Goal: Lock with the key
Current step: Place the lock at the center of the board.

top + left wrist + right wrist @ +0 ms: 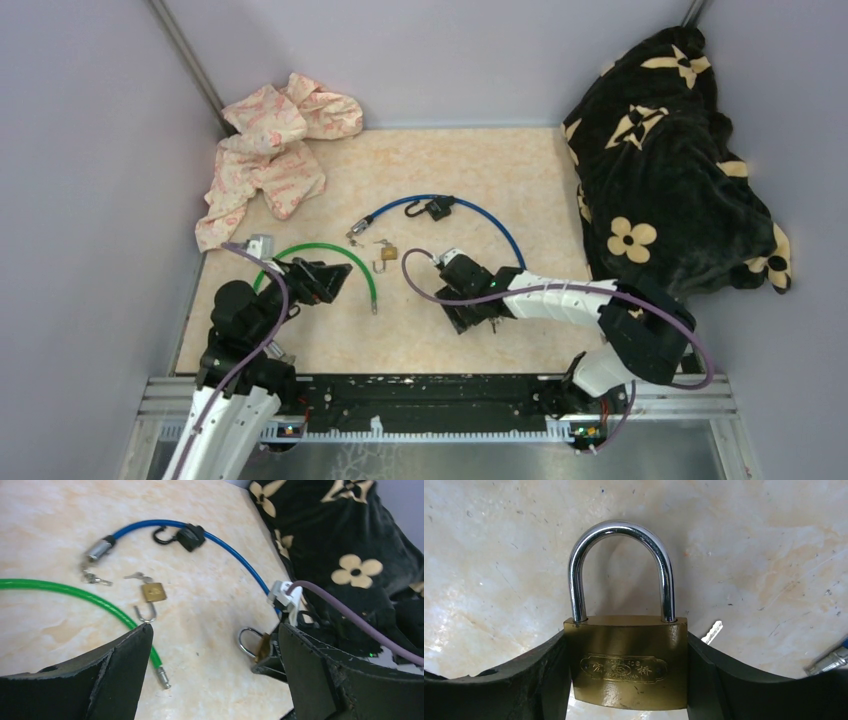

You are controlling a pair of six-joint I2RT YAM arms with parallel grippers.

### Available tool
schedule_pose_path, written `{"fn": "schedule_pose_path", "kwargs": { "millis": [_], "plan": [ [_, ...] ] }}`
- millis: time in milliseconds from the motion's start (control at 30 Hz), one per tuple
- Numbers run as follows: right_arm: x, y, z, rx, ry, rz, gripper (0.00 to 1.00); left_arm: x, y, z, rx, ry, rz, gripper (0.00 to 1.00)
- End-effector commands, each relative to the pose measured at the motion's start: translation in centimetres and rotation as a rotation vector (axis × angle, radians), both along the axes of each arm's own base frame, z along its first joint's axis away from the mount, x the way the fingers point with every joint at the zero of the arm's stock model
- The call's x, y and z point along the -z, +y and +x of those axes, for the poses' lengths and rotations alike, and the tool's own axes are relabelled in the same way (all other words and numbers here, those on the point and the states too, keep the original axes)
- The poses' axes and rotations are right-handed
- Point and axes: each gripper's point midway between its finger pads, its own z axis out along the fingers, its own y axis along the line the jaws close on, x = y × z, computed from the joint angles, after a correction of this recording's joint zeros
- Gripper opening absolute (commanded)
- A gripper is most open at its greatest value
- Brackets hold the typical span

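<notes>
A brass padlock [625, 660] with its chrome shackle seated in the body lies flat on the table. My right gripper [625, 645] is opening at its two sides. A silver key tip [713, 631] pokes out behind the right finger. From the left wrist view the same padlock [255, 642] shows lying flat at the right gripper's tip. My left gripper [215, 630] is open wide with nothing between its fingers, left of the padlock. From above, the left gripper [325, 282] and the right gripper [462, 300] face each other across the table.
A small brass padlock [153, 591] with an open shackle lies near a green cable [75, 592]. A blue cable [235, 555] carries a black padlock [190, 536] and a key bunch [95, 577]. A pink cloth [270, 150] and a black blanket [670, 160] fill the far corners.
</notes>
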Motion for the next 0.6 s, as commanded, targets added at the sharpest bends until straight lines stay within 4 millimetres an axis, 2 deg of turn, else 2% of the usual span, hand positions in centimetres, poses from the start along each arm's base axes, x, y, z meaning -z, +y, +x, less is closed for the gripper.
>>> {"fn": "schedule_pose_path", "kwargs": {
  "millis": [0, 33, 67, 100, 167, 267, 333, 367, 433, 500, 567],
  "plan": [
    [-3.4, 2.2, 2.0, 0.115, -0.036, 0.053, 0.63, -1.7, 3.8, 0.6, -0.204, -0.035, 0.020, 0.99],
    [-3.9, 2.3, 2.5, 0.118, -0.054, 0.042, 0.91, -2.0, 4.4, 0.6, -0.233, -0.042, 0.023, 0.99],
    [-4.8, 2.8, 3.3, 0.121, -0.081, 0.045, 0.97, -2.3, 5.0, 0.7, -0.266, -0.051, 0.025, 0.99],
    [-5.5, 3.6, 4.1, 0.121, -0.108, 0.056, 0.98, -2.7, 5.6, 0.7, -0.295, -0.067, 0.025, 0.99],
    [-7.5, 6.6, 5.6, 0.090, -0.161, 0.121, 0.97, -3.7, 6.4, 0.7, -0.333, -0.107, 0.018, 0.99],
    [-8.8, 13.4, 6.4, -0.003, -0.165, 0.241, 0.85, -5.1, 7.6, 0.5, -0.391, -0.153, -0.001, 0.99],
    [-8.2, 17.6, 6.2, -0.074, -0.125, 0.272, 0.76, -6.0, 8.6, 0.0, -0.433, -0.180, -0.003, 0.99],
    [-7.3, 19.2, 6.0, -0.101, -0.104, 0.259, 0.74, -6.5, 9.1, -0.2, -0.458, -0.191, -0.003, 0.99],
    [-6.6, 22.4, 6.2, -0.138, -0.089, 0.259, 0.73, -7.1, 9.9, -0.6, -0.495, -0.212, 0.006, 0.99],
    [-4.7, 23.9, 6.4, -0.152, -0.048, 0.219, 0.70, -7.9, 10.3, -1.1, -0.510, -0.241, 0.013, 0.99],
    [-3.0, 24.4, 6.9, -0.151, -0.036, 0.175, 0.67, -8.5, 10.6, -1.4, -0.522, -0.263, 0.022, 0.99]
  ]
}}
